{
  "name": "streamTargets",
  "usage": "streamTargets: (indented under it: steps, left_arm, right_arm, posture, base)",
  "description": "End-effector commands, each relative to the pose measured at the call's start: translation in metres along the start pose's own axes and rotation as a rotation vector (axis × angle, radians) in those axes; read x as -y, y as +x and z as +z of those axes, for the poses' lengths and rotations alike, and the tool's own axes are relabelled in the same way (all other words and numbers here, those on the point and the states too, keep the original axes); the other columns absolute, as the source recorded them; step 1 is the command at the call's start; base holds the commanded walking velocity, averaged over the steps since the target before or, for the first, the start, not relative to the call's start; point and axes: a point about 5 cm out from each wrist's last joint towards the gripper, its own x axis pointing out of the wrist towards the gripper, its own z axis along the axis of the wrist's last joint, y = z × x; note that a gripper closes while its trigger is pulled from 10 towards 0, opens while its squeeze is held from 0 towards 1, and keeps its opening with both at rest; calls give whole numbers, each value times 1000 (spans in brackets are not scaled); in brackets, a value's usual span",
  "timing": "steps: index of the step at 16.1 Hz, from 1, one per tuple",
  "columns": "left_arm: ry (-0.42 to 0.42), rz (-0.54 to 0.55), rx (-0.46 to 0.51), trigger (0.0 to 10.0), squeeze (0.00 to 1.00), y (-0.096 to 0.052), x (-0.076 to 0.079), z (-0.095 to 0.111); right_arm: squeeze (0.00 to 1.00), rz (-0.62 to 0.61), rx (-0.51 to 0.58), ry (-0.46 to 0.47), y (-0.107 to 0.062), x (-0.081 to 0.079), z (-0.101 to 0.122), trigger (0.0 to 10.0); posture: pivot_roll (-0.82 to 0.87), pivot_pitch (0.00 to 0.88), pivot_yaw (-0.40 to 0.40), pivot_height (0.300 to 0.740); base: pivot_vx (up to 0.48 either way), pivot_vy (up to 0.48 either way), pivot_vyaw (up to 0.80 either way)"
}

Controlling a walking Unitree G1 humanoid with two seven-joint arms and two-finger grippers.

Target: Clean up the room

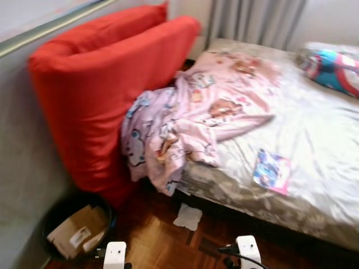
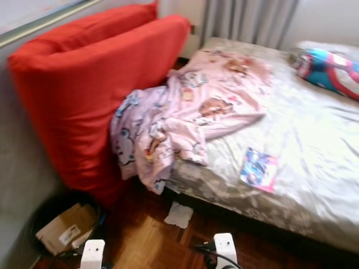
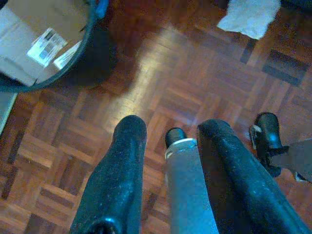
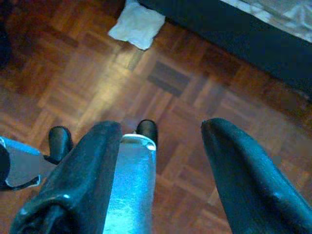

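Note:
A crumpled white paper [image 1: 188,216] lies on the parquet floor just in front of the bed's near edge; it also appears in the left wrist view [image 3: 248,17] and in the right wrist view [image 4: 137,24]. A pink printed blanket [image 1: 190,112] is bunched on the bed and hangs over its corner. A colourful booklet [image 1: 271,171] rests on the grey sheet. Both arms hang low over the floor. My left gripper [image 3: 173,124] is open and holds nothing. My right gripper [image 4: 163,126] is open too, fingers spread wide, short of the paper.
A black bin [image 1: 56,216] with cardboard [image 3: 29,44] inside stands on the floor at the left by the wall. Big red cushions [image 1: 106,84] lean against that wall. A bright striped pillow [image 1: 334,70] lies at the bed's far right. Grey curtains [image 1: 252,19] hang behind.

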Motion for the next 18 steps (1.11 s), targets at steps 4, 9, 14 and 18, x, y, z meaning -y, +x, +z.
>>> streamTargets:
  steps: [4, 9, 14, 18]
  left_arm:
    - [20, -2, -30, 10000, 0, -1, 1, -7]
    - [11, 2, -32, 10000, 0, -1, 1, -7]
    - [2, -4, -28, 10000, 0, -1, 1, -7]
    - [3, -9, -29, 10000, 0, -1, 2, -7]
  right_arm:
    - [0, -4, -18, 5, -1, 2, -5, 10000]
    - [0, -4, -18, 2, -1, 2, -4, 10000]
    - [0, -5, -9, 9, -1, 2, -4, 10000]
    - [0, -5, -5, 10, -1, 2, -4, 10000]
  posture:
    - [-46, 80, -23, 738]
    - [-46, 82, -24, 738]
    - [-46, 83, -25, 738]
    - [-47, 82, -25, 738]
  base:
    - [0, 0, -788]
    - [0, -109, -788]
    - [0, 0, -315]
    - [0, 0, 0]
